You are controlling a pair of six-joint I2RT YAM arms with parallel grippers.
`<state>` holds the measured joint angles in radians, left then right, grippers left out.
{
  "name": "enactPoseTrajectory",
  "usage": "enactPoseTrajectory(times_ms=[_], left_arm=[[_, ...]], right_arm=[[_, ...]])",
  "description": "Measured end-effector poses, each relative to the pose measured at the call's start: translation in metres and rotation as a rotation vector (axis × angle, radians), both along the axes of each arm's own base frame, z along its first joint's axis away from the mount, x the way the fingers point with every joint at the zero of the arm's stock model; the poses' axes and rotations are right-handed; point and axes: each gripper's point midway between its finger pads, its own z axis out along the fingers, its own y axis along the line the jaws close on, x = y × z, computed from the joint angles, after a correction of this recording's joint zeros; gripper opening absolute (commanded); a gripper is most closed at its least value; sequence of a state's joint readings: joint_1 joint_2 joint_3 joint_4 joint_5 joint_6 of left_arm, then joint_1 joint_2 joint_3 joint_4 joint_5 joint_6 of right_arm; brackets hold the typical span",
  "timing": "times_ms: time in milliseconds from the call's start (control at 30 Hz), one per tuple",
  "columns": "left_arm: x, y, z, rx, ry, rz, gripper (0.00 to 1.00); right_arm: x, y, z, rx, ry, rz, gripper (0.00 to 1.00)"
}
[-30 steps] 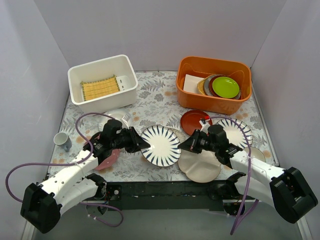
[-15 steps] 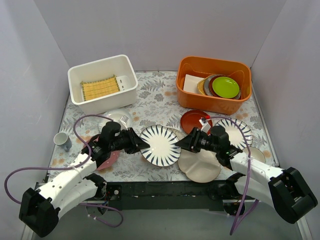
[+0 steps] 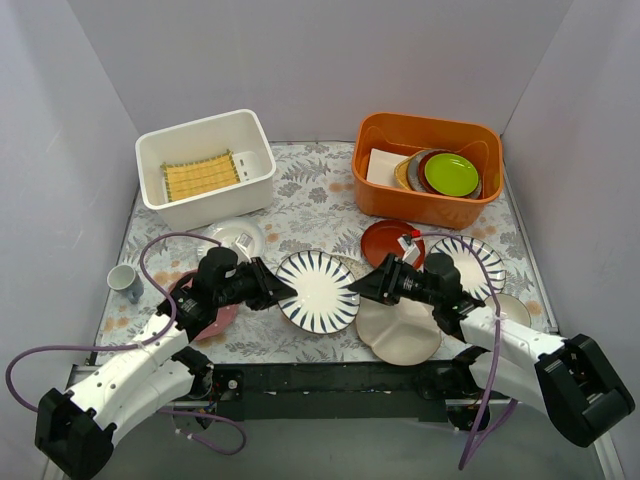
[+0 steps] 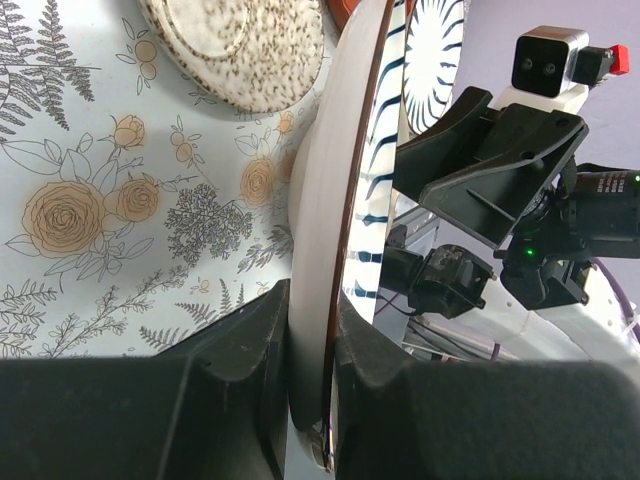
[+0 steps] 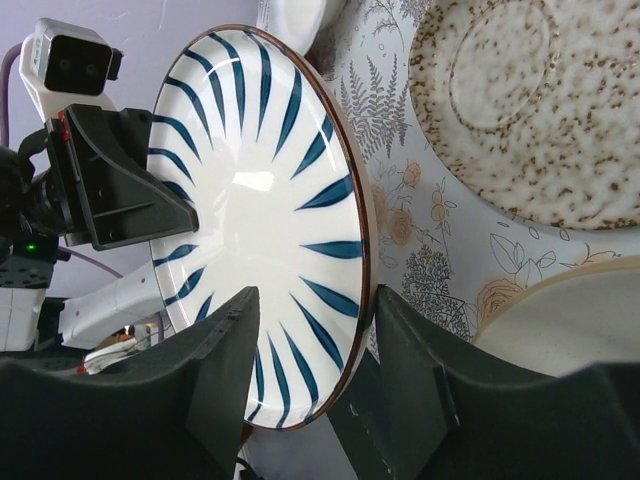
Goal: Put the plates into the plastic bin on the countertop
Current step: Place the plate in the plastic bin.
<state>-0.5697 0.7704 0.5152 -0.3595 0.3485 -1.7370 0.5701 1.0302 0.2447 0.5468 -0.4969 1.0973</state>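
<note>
A white plate with dark radial stripes (image 3: 318, 291) is held tilted above the countertop (image 3: 310, 205). My left gripper (image 3: 270, 290) is shut on its left rim; in the left wrist view the rim (image 4: 322, 200) sits clamped between the fingers (image 4: 240, 380). My right gripper (image 3: 366, 288) is open, and its fingers (image 5: 420, 370) straddle the plate's (image 5: 260, 210) right rim without pinching it. The white plastic bin (image 3: 160, 200) stands at the back left. Other plates lie flat: a second striped plate (image 3: 472, 262), a red-brown plate (image 3: 385, 240), a cream divided plate (image 3: 400, 332), a pink plate (image 3: 208, 318), a small white plate (image 3: 236, 237) and a speckled plate (image 5: 520, 110).
A yellow bamboo mat (image 3: 200, 177) lies inside the bin. An orange tub (image 3: 425, 205) at the back right holds stacked green and dark-red plates (image 3: 450, 174). A small cup (image 3: 124, 279) stands at the left edge. Grey walls close in three sides.
My right gripper has opened and let go of the striped plate's right rim. The left gripper keeps its hold and the plate has shifted slightly to the left.
</note>
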Motion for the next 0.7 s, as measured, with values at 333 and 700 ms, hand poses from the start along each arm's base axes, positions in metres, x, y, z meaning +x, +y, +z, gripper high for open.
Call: enactPoseTrajectory(times_ms=[333,700], left_arm=[[0.006,0.007,-0.011,0.061,0.02,0.042,0.0],[0.011,0.009,-0.013,0.104,0.038,0.053,0.0]], right_arm=[[0.003,-0.007,0.01,0.01,-0.046,-0.015,0.75],[0.005,-0.017,0.01,-0.014,-0.067,-0.039,0.8]])
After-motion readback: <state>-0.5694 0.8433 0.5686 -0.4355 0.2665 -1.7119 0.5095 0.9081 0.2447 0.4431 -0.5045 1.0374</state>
